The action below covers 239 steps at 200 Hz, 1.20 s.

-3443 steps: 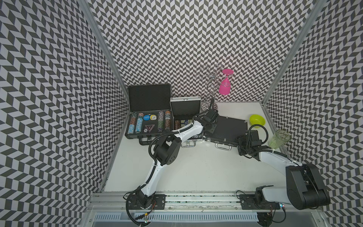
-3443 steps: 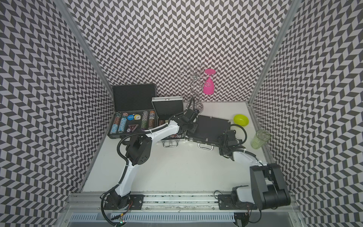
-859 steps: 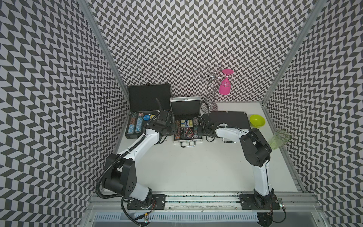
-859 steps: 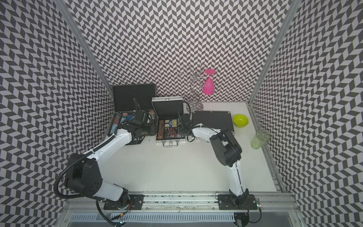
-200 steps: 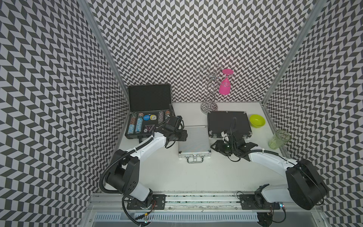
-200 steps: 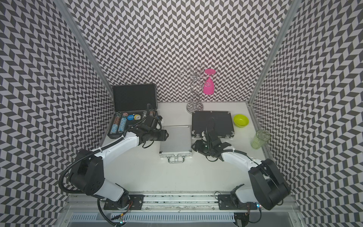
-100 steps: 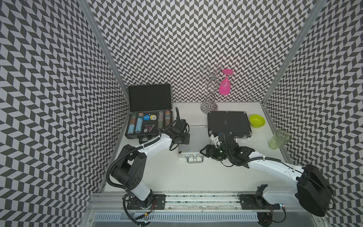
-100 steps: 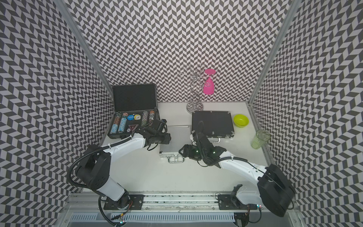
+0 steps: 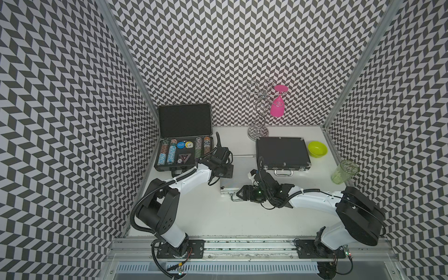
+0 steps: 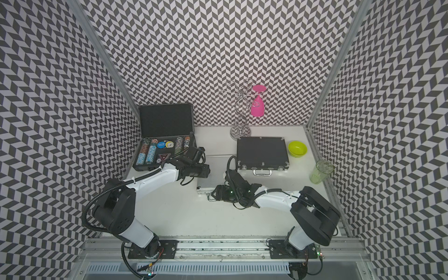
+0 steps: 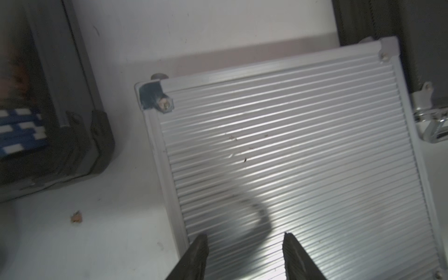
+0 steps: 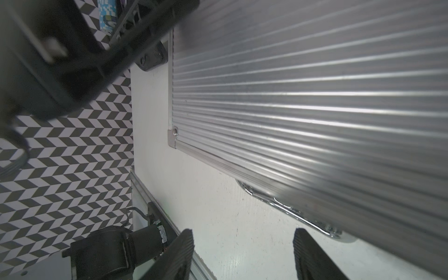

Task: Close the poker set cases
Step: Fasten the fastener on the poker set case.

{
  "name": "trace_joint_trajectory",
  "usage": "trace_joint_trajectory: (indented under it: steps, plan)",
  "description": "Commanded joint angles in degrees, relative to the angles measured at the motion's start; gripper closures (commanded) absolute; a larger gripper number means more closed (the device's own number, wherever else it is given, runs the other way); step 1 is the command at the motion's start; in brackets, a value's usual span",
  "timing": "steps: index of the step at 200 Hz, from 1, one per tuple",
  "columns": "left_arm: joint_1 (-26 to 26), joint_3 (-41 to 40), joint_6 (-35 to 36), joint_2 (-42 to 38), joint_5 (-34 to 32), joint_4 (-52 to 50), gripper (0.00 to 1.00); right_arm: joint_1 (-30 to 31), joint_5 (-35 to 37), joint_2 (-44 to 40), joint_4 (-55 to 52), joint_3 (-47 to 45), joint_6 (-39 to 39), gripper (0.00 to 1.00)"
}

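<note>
Left fingers parted, empty, over closed silver case; right fingers parted, empty, beside its handle.

- The silver case — both arms cover much of it in both top views; part of its front edge lies under the right gripper, and its latches are too small to judge.
- Its handle is half tucked under the case's rim and smeared.
- The left gripper: both fingers run off the picture's edge; from above I cannot make out its tips.
- The right gripper's fingers are cropped likewise.
- The open case — blurred and cropped, its chips a blue-white smudge.
- The left arm is a dark blur in the right wrist view.
- A speck on the table: too small to name.
</note>
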Motion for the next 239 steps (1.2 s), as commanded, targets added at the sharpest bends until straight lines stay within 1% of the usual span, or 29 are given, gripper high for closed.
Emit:
trace_joint_trajectory:
  steps: [1,14,35,53,72,83,104,135,184,209,239]
  plan:
    - [-2.92,4.33,-0.02,-0.49,-4.15,-8.84,0.49,0.14,2.28,-0.98,-0.04,0.94,0.07,0.39]
    - [-2.95,3.79,-0.93,-1.99,-3.69,-10.44,0.55,0.11,1.51,0.17,0.47,0.66,0.64,0.41]
    - [-3.61,2.09,-1.22,-2.84,2.18,-10.54,0.62,0.19,0.64,1.85,1.79,0.41,1.26,0.41]
    - [-4.67,1.72,-0.92,-0.49,3.85,-10.67,0.65,0.19,0.72,2.01,3.42,-0.24,1.76,0.39]
    - [-5.43,2.96,0.76,2.35,4.65,-10.94,0.71,0.26,1.20,1.98,4.13,-0.51,1.98,0.38]
    - [-5.86,4.18,1.30,3.00,5.39,-10.77,0.72,0.26,1.21,2.24,4.67,-0.59,2.21,0.38]
    - [-6.55,6.39,2.05,4.67,5.17,-12.11,0.77,0.35,1.33,3.04,5.80,-0.86,3.18,0.38]
    - [-8.51,7.88,2.76,7.28,1.54,-15.91,0.86,0.51,2.37,4.94,5.54,0.01,3.58,0.38]
    - [-8.68,4.97,3.81,9.30,2.64,-17.51,0.87,1.29,4.07,6.89,6.98,-0.24,5.03,0.37]
    - [-8.59,3.04,4.57,8.37,5.35,-16.94,0.87,2.09,5.02,7.53,8.10,-0.33,6.03,0.37]
    - [-8.60,2.00,4.65,7.60,6.06,-16.52,0.87,2.82,6.34,9.07,7.62,0.21,7.64,0.37]
